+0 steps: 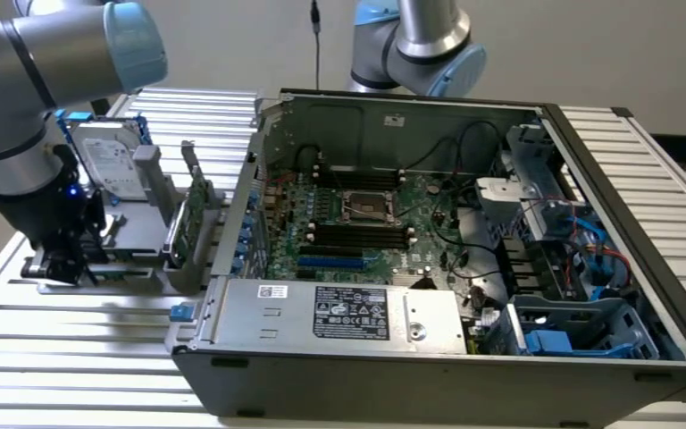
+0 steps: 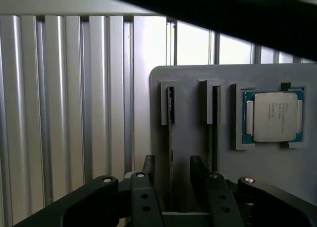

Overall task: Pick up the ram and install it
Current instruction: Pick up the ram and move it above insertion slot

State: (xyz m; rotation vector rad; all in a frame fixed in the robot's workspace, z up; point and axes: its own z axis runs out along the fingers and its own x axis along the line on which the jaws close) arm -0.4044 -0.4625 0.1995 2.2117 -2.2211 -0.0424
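Two fingers (image 2: 148, 168) of the gripper (image 2: 172, 171) stand apart astride the ram (image 2: 171, 138), which sits on edge in a slot of the gray parts holder (image 2: 188, 88) beside the open computer case (image 1: 439, 393). Light and stiff but probably fragile, the thin board looks best pinched across its flat faces, clear of its contacts.

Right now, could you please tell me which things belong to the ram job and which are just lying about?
Job: ram in its gray holder, straddled by the open gripper; black memory slots on the motherboard.
Lying about: processor chip, hard drive, expansion card, power supply.
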